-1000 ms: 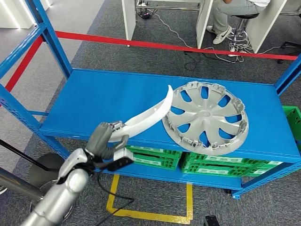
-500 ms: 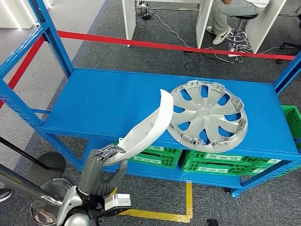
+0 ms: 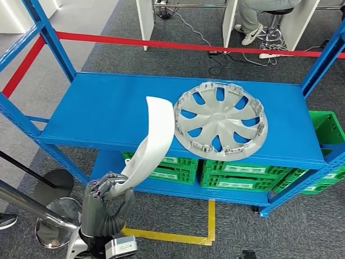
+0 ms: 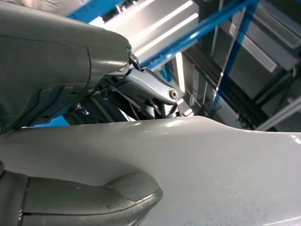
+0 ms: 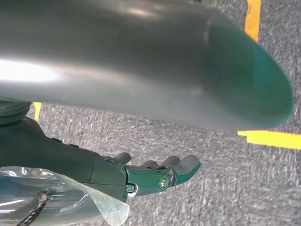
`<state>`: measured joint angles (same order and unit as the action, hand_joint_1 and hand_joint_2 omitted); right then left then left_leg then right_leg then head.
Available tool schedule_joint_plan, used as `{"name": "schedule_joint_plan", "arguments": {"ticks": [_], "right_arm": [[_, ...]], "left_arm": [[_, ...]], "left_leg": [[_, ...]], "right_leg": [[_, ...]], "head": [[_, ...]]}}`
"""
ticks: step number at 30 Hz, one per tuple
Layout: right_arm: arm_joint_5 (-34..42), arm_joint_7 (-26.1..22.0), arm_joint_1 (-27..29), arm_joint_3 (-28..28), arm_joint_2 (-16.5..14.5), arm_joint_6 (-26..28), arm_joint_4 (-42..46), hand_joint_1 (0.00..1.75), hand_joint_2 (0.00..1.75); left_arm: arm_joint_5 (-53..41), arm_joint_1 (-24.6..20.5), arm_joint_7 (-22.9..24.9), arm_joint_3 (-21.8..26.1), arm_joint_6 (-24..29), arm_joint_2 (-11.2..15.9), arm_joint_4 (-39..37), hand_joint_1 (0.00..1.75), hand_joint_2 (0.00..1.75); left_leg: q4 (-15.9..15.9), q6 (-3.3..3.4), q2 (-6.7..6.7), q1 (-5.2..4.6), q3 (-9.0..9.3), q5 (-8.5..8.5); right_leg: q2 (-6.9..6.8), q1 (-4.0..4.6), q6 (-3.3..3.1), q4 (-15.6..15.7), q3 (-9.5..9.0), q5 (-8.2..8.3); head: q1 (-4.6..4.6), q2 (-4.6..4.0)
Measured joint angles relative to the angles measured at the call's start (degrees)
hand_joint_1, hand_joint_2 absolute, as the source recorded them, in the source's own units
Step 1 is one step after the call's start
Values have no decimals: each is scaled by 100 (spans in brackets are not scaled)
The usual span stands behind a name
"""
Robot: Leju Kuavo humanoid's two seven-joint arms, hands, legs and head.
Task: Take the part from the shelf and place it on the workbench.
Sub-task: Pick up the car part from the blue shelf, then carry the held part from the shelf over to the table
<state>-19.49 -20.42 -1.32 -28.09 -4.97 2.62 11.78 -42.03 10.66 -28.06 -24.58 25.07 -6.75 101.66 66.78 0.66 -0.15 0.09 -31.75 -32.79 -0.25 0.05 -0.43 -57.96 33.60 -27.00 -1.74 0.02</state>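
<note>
My left hand (image 3: 107, 202) grips the lower end of a long curved white plastic part (image 3: 152, 137), which now stands nearly upright in front of the blue shelf (image 3: 102, 113), lifted off it. In the left wrist view the white part (image 4: 199, 165) runs across close up, pressed between the thumb (image 4: 89, 197) and the darker fingers (image 4: 142, 89). My right hand (image 5: 149, 176) hangs over grey carpet with its fingers held out and nothing in them.
A silver wheel cover (image 3: 220, 120) lies flat on the shelf's right half. Green crates (image 3: 228, 175) sit on the lower shelf. Yellow floor tape (image 3: 179, 234) marks the carpet below. A red barrier strip (image 3: 171, 46) and a seated person's legs (image 3: 252, 21) lie beyond the shelf.
My left hand has drawn the white part back off the shelf and tipped it from nearly flat to nearly upright. The camera has shifted, so the shelf and wheel cover sit further left.
</note>
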Motion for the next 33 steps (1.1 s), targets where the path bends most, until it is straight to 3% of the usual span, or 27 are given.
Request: {"name": "schedule_joint_plan", "arguments": {"ticks": [2,3,6,7,8,10,11,12,13,14,15,16,17,19,21,22,24,26,27,28,29,31,33], "right_arm": [[4,-13,11,-27,-15,-26,0,0,0],[8,-23,18,-38,-22,-41,0,0,0],[18,-69,44,-64,-26,-77,0,0,0],[22,-86,53,-84,-26,-83,0,0,0],[26,-105,62,-110,-26,-83,0,0,0],[38,-134,69,-163,-26,-70,0,0,0],[47,-146,70,-183,-26,-57,0,0,0],[59,-156,71,-204,-26,-43,0,0,0],[70,-163,73,-228,-25,-29,0,0,0],[78,-168,75,-252,-24,-17,1,0,0],[81,-174,73,-275,-23,-9,2,0,0],[81,-179,64,-292,-25,-3,3,0,0],[82,-186,51,-306,-27,0,6,0,0],[84,-198,37,-330,-31,4,11,0,0],[88,-205,57,-372,-30,9,13,0,0],[88,-208,65,-398,-30,15,12,0,0],[74,-219,67,-450,-30,25,11,0,0],[48,-231,61,-490,-30,27,11,0,0],[34,-234,61,-511,-30,27,11,0,0],[20,-237,63,-537,-30,27,11,0,0],[8,-238,66,-566,-30,30,11,0,0],[-14,-237,67,-610,-40,35,11,0,0],[-31,-234,59,-640,-54,41,14,0,0]], "left_arm": [[20,0,-20,-27,121,0,-8,175,175],[29,-1,-24,-43,171,1,-14,175,175],[67,-3,-20,-98,262,7,-44,175,175],[79,-8,-13,-117,284,8,-59,175,175],[89,-12,-3,-135,306,9,-77,175,175],[111,-18,14,-156,335,13,-117,175,175],[119,-17,17,-162,344,15,-139,175,175],[124,-17,19,-167,349,19,-161,175,175],[127,-17,20,-173,353,22,-181,175,175],[129,-17,21,-178,357,26,-199,175,175],[132,-18,21,-183,361,30,-215,175,175],[136,-18,22,-190,365,32,-226,175,175],[142,-20,22,-198,368,34,-233,175,175],[169,-26,22,-219,371,43,-244,175,175],[197,-32,22,-238,372,58,-261,175,175],[209,-31,22,-245,371,66,-270,175,175],[234,-27,22,-254,369,84,-284,175,175],[249,-27,22,-258,362,101,-298,175,175],[255,-28,22,-259,353,108,-308,175,175],[263,-28,22,-261,345,114,-318,175,175],[273,-29,22,-262,337,120,-328,175,175],[289,-34,22,-266,330,127,-342,175,175],[297,-41,21,-269,320,132,-348,175,175]], "left_leg": [[-755,162,9,-81,456,153],[-970,205,12,-114,563,163],[-1140,199,20,-128,534,269],[-1177,198,29,-112,493,340],[-1213,200,45,-91,442,416],[-1219,208,83,-77,296,538],[-1209,204,110,-75,216,595],[-1197,193,144,-71,131,650],[-1177,174,184,-62,44,702],[-1149,149,230,-48,-41,744],[-1108,117,274,-32,-122,780],[-1053,82,315,-29,-195,804],[-995,47,356,-30,-253,824],[-911,-17,442,-44,-312,873],[-879,-80,490,-21,-326,894],[-826,-115,439,-4,-341,792],[-447,-176,235,20,-420,285],[239,-181,98,19,-522,-277],[509,-163,76,15,-530,-382],[635,-130,66,6,-477,-353],[568,-80,54,-9,-344,-212],[-83,97,-96,-72,144,102],[-876,248,-317,-129,628,158]], "right_leg": [[0,38,16,1,53,75],[-5,32,41,4,76,116],[-14,8,140,13,143,196],[-6,7,175,-43,190,98],[4,2,211,-197,259,-102],[16,-32,288,-819,450,-656],[15,-52,322,-1183,526,-837],[14,-73,356,-1448,552,-876],[9,-95,390,-1547,500,-783],[-4,-119,426,-1437,345,-602],[-54,-147,467,-1137,91,-428],[-146,-160,513,-726,-220,-359],[-226,-159,510,-328,-495,-378],[-301,-131,418,112,-724,-521],[-230,-116,247,138,-634,-505],[-193,-114,181,132,-587,-461],[-121,-112,74,132,-466,-339],[-20,-89,27,125,-313,-190],[35,-70,18,117,-228,-114],[93,-46,11,110,-136,-40],[151,-20,8,103,-46,29],[275,19,9,95,101,156],[401,37,35,99,196,291]], "head": [[-5,0],[-7,0],[0,0],[-6,0],[-18,0],[-35,0],[-38,0],[-37,0],[-38,0],[-38,0],[-38,0],[-46,0],[-51,0],[-49,0],[-40,0],[-38,0],[-30,0],[-16,0],[-9,0],[-7,0],[-6,0],[-14,0],[-23,0]]}}
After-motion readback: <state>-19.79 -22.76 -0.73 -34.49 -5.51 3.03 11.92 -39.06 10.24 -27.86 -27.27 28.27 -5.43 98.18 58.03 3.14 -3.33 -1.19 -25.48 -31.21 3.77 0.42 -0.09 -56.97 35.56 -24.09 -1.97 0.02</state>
